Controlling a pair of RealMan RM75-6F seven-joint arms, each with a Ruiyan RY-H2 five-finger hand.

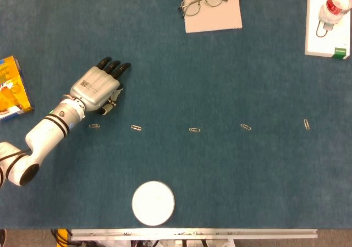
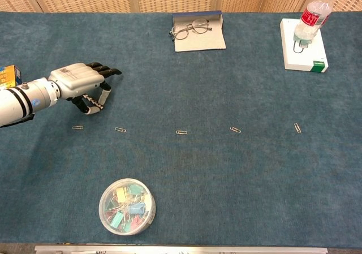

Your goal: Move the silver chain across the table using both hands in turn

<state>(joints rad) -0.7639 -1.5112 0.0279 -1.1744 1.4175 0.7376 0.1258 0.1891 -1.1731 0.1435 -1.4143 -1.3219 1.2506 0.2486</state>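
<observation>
Desk (image 1: 220,170) comes first, one wide blue-covered surface with everything spread thin across it. One robot hand, the left (image 1: 99,88), sits low over the cloth at the left side, fingers stretched flat toward the middle. Under the palm hangs the chain (image 2: 94,102), a short silver length caught between thumb and finger, its end at or just above the cloth; I'd say it is carried low like that so it can be laid down where the other hand can reach. The right robot hand is nowhere to be seen.

One white box (image 1: 328,22) stands at the far right corner with one bottle (image 1: 336,6) on it. One beige pad (image 1: 213,7) at the far edge carries one pair of glasses (image 1: 202,1). One orange packet (image 1: 12,88) lies at the left edge. One round tub (image 2: 127,205) of coloured clips sits near the front. Five paperclips (image 1: 194,130) lie in a spaced row across the middle, likely as markers.
</observation>
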